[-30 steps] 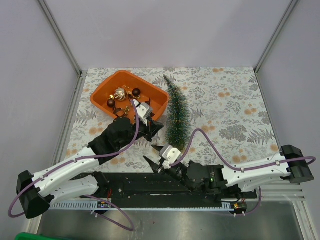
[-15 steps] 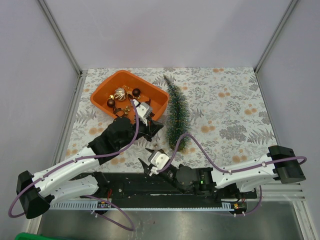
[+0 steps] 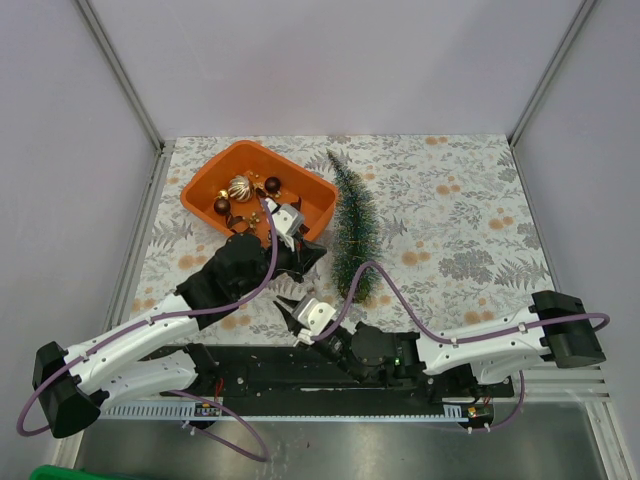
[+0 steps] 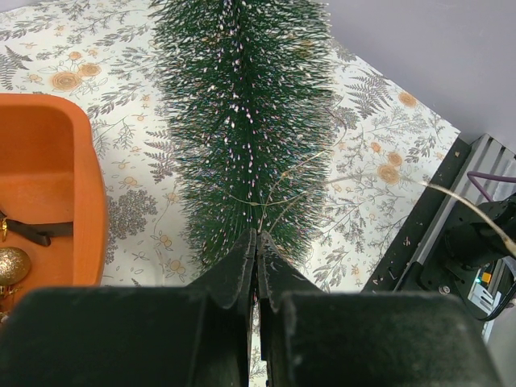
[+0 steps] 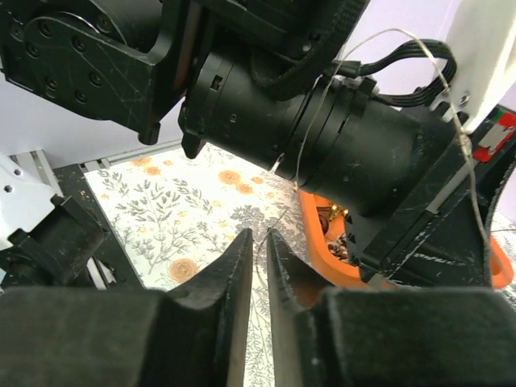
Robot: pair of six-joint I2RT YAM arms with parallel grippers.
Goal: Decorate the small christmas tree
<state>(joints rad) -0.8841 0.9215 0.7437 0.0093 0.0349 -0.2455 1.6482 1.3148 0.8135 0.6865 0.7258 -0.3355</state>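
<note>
Left jaws: pressed together, a thin wire (image 4: 379, 176) trailing off from their tips.
Left arm (image 3: 150, 335): stretched forward and to the right, wrist beside the orange tray (image 3: 215, 165).
Right jaws: nearly together, with a narrow slit between them, tilted up under the left wrist.
Right arm (image 3: 480, 340): folded low along the bench's (image 3: 460, 200) near edge.
Small christmas tree (image 3: 352, 235): lying flat just right of the tray, its base nearest the left jaws.

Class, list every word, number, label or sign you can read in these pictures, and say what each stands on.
No text is readable in any view.
Right wrist view, a red label on the left arm: too small and blurred to read.
Same view, pale print along a black arm link: blurred, unreadable.
</note>
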